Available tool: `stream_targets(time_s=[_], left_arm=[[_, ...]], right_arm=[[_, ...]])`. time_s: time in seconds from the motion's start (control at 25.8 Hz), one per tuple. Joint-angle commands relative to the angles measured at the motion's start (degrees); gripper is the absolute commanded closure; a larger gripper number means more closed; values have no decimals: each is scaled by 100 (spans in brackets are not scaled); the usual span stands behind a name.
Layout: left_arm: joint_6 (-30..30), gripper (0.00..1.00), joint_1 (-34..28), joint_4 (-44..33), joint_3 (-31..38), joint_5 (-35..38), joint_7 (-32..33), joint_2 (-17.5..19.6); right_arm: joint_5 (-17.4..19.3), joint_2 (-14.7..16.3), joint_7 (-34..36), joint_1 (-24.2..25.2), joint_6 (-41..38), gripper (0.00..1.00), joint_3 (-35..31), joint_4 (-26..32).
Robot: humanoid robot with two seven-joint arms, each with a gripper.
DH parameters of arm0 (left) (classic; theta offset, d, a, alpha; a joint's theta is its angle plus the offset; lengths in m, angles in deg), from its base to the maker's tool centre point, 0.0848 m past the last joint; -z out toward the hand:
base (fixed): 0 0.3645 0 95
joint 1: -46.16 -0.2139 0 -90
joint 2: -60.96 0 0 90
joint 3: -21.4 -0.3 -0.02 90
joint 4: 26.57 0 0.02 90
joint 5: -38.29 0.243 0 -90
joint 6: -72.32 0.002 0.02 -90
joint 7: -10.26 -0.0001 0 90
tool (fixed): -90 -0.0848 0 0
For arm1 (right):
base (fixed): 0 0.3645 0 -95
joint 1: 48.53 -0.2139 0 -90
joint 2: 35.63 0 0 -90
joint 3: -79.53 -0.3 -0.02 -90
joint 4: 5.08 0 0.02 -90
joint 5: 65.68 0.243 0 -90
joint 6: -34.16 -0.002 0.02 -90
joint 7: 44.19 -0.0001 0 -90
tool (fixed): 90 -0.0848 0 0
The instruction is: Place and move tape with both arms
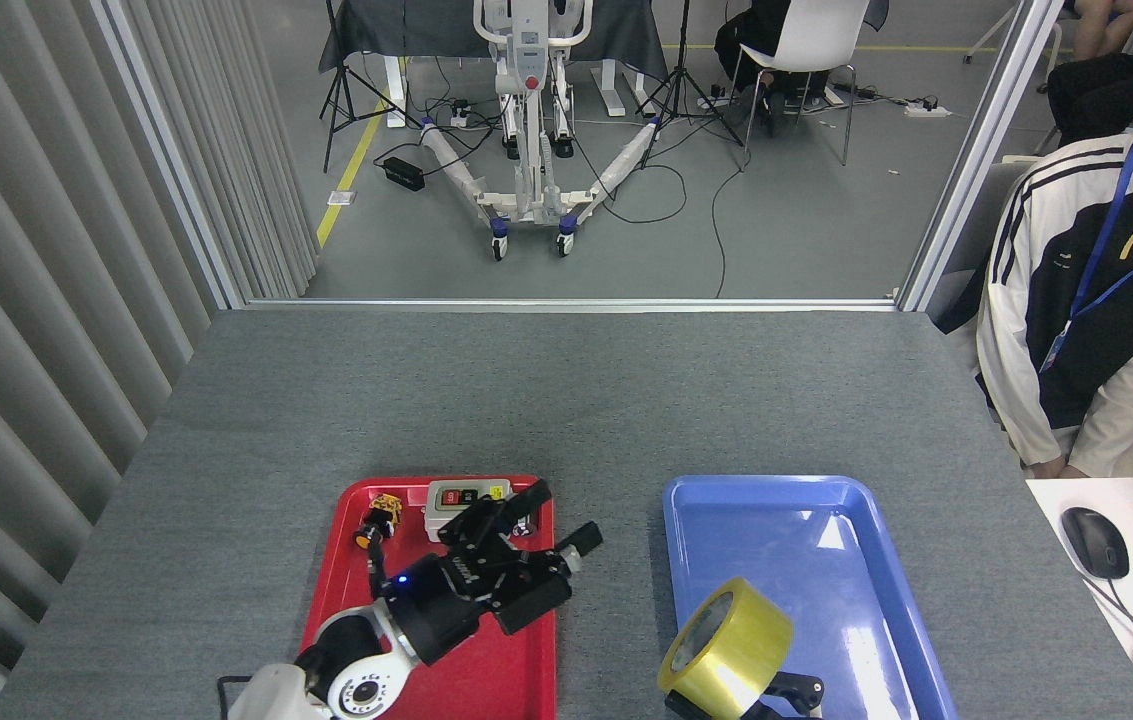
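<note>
We see a grey bench [566, 400] filling the middle of the frame. Two trays lie directly on it near the lower edge: a red tray [346, 580] at lower centre-left and a blue tray [856, 610] at lower centre-right, side by side with bare bench between them.
</note>
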Motion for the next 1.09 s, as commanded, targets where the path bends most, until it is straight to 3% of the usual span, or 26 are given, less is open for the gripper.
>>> stream_targets(time_s=[0.0,0.12,0.23,0.31,0.39,0.43,0.5,0.74,0.82,0.89,1.05], left_arm=[[928,0,-490,-256,721,-391,-915,348],[989,0,-1018,-405,1293,-347,-1697,576],[1051,1,-1501,-748,1802,189,-2154,611],[1314,1,-1721,-792,2040,1410,-2198,585],[1876,1,-1870,-888,2057,2816,-2242,541],[2158,1,-1976,-976,2048,3160,-2251,523],[2615,1,-2151,-1082,2005,3221,-2312,453],[2756,0,-2345,-1082,1952,3265,-2637,444],[2756,0,-2371,-1082,1961,3265,-2637,427],[2747,0,-2371,-1064,1961,3239,-2585,427],[2712,0,-2371,-1055,1961,3204,-2549,400]], right_arm=[[71,78,-485,-79,904,96,-104,-17],[519,131,-1716,-396,1941,85,-104,-35],[774,184,-3104,-633,2679,82,-104,-35],[783,210,-3851,-817,2881,80,-86,-18],[792,307,-4335,-932,2917,70,-77,-17],[792,333,-4511,-967,2926,63,-60,-17],[792,351,-4915,-1028,2926,48,-42,9],[836,333,-6260,-1020,3216,39,10,88],[836,333,-6532,-1028,3444,26,133,88],[836,333,-6541,-1028,3620,2,160,97],[836,351,-6506,-1028,3593,1,160,114]])
